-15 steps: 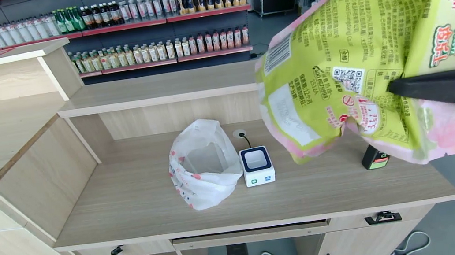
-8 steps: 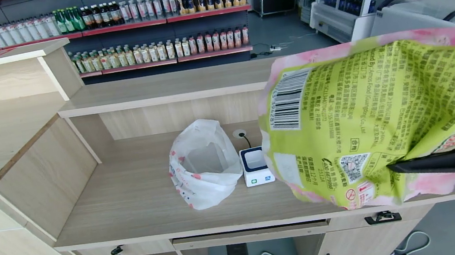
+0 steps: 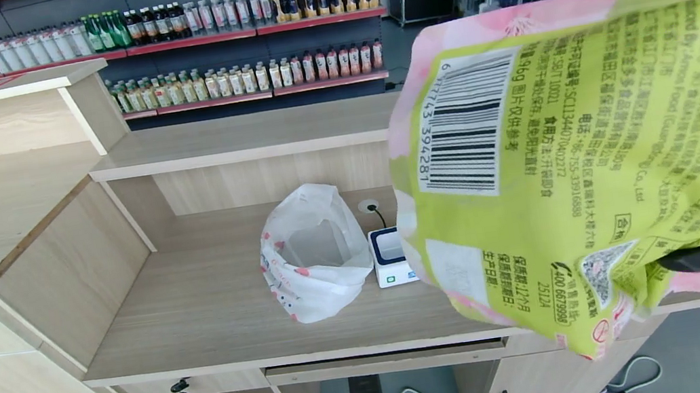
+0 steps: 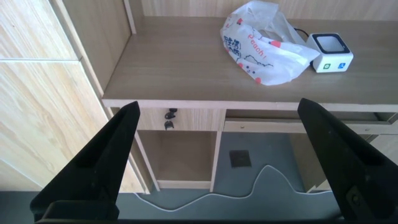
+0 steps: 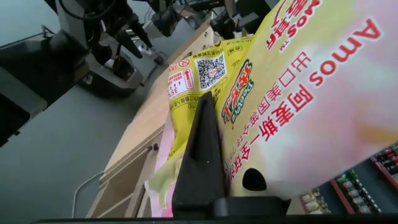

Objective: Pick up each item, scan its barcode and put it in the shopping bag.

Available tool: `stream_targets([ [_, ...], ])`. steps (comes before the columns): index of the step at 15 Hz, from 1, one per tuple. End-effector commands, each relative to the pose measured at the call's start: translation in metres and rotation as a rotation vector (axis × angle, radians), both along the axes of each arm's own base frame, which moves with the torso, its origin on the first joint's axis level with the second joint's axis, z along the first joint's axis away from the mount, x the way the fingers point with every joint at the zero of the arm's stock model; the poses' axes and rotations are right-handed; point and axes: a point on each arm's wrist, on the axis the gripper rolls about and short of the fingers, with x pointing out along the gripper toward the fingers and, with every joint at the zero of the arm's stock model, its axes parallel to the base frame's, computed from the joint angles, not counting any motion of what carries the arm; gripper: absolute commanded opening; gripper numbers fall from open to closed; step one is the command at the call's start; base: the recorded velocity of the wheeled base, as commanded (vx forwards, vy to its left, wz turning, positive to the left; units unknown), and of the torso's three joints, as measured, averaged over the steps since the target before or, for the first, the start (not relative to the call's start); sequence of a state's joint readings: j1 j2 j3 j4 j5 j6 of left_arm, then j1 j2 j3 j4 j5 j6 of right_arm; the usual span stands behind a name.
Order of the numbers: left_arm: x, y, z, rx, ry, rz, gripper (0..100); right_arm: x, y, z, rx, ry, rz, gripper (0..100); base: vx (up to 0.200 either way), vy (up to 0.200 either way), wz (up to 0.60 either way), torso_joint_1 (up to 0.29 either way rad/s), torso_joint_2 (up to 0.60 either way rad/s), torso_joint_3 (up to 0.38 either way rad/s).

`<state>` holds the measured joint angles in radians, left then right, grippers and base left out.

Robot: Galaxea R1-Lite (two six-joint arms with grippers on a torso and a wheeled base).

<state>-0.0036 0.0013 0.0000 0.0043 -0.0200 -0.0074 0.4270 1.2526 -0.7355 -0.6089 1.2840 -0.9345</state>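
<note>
A large green and pink snack bag point(image 3: 592, 162) hangs above the right side of the counter, its barcode point(image 3: 465, 127) turned up towards the head view. My right gripper point(image 3: 681, 261) is shut on the bag's lower edge; one black finger point(image 5: 202, 155) lies flat across the printed side of the snack bag point(image 5: 311, 87). The white shopping bag point(image 3: 314, 256) stands open mid-counter, with the white scanner point(image 3: 390, 265) beside it, partly hidden by the snack bag. My left gripper point(image 4: 219, 111) is open and empty, low in front of the counter, facing the shopping bag point(image 4: 261, 43) and scanner point(image 4: 331, 53).
The wooden counter point(image 3: 202, 313) has a raised ledge point(image 3: 232, 137) behind and a tall side panel point(image 3: 59, 271) on the left. Drawers and an open recess point(image 4: 186, 162) lie under its front edge. Shelves of bottles point(image 3: 232, 41) line the back wall.
The right gripper has swung the snack bag down and then nearer to the head camera, turning it so the barcode looms larger. The bag now covers part of the scanner. The shopping bag has not moved.
</note>
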Motion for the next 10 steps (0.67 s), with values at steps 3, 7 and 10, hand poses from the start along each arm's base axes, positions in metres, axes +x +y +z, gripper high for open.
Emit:
stream_targets([
  [3,0.000,0.000,0.000,0.000,0.001,0.001,100,0.001,0.006,-0.006,-0.010,-0.005,0.071,0,0.000,0.000,0.00,0.000,0.00,0.000],
  [7,0.000,0.000,0.000,0.000,0.001,0.001,100,-0.002,0.003,-0.002,-0.012,-0.008,0.137,0,0.000,0.000,0.00,0.000,0.00,0.000],
  [10,0.000,0.000,0.000,0.000,0.001,0.001,100,0.002,-0.006,0.004,-0.002,-0.082,0.201,0,0.000,0.000,0.00,0.000,0.00,0.000],
])
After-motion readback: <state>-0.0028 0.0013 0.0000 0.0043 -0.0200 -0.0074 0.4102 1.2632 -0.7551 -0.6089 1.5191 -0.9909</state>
